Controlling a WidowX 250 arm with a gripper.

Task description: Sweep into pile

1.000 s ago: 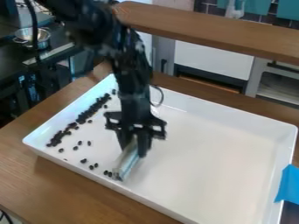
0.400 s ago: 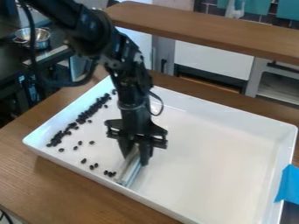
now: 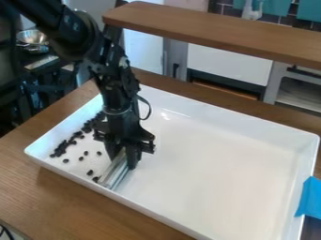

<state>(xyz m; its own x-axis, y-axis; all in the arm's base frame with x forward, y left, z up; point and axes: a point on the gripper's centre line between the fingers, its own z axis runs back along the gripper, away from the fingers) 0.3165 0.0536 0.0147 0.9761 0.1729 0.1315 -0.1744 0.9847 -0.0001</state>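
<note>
From above the near side, the camera I work under looks down at a slant across the tray (image 3: pixel 238 123), facing the shelf (image 3: pixel 213 33) and white cabinet (image 3: pixel 219 63) beyond. It sits close enough to crop the tray's near corner; its height I judge only roughly.

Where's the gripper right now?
In the camera view, the gripper is left of centre over the white tray, right of the loose dark beans, at the sweeping tool.

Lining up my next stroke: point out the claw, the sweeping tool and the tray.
Claw (image 3: pixel 124 162), camera view: midway between its fingertips.
Sweeping tool (image 3: pixel 115 176), camera view: middle of its exposed lower part.
Tray (image 3: pixel 219 161), camera view: bare floor.
</note>
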